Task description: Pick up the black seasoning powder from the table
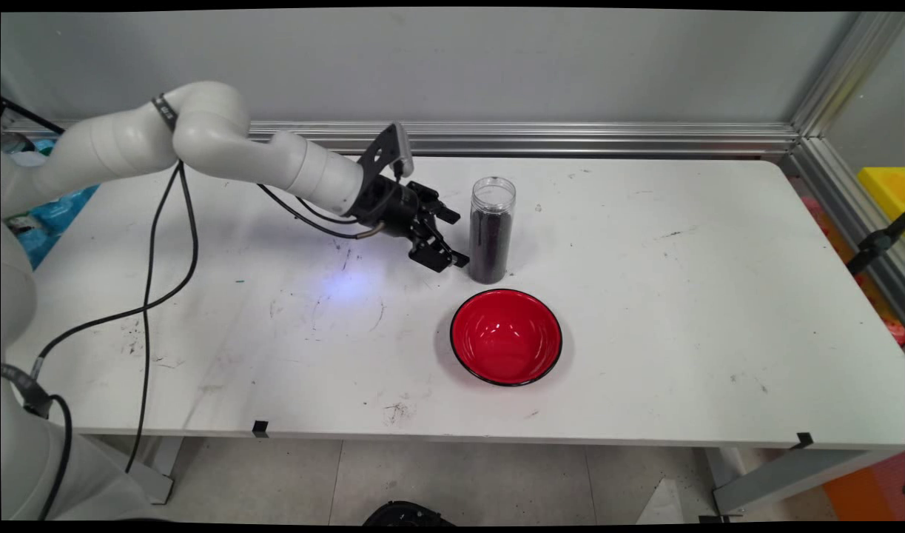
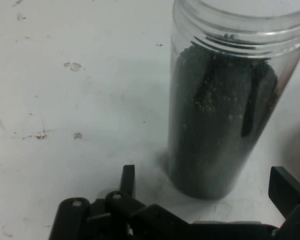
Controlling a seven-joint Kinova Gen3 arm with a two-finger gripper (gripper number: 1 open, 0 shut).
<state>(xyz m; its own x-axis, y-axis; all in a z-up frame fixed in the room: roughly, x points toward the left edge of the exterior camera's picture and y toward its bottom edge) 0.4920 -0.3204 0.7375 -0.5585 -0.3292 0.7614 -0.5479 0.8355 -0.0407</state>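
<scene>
Main view, claw: the claw (image 1: pixel 445 237) sits at frame centre, reaching in from the upper left, its fingers spread and pointed at the jar.
Main view, jar: a tall clear jar (image 1: pixel 491 229) stands upright just right of the claw, lid off, filled most of the way with dark grains; not touching the claw as far as I can tell.
Main view, bowl: a red bowl (image 1: pixel 506 337) with a black rim lies on the white surface (image 1: pixel 681 311) just below the jar in the frame, apart from it.
Hand view, jar: the jar (image 2: pixel 225 110) fills the right of centre, its threaded open mouth at the top edge.
Hand view, fingers: two black fingertips (image 2: pixel 128 179) rise from the bottom edge, one either side of the jar's base, neither pressing it.
Risk: the jar is tall, narrow and open; a sideways nudge from one finger would likely tip it and spill grains over the surface.
Risk, cause: the jar stands off centre between the fingers, so one may touch first.
</scene>
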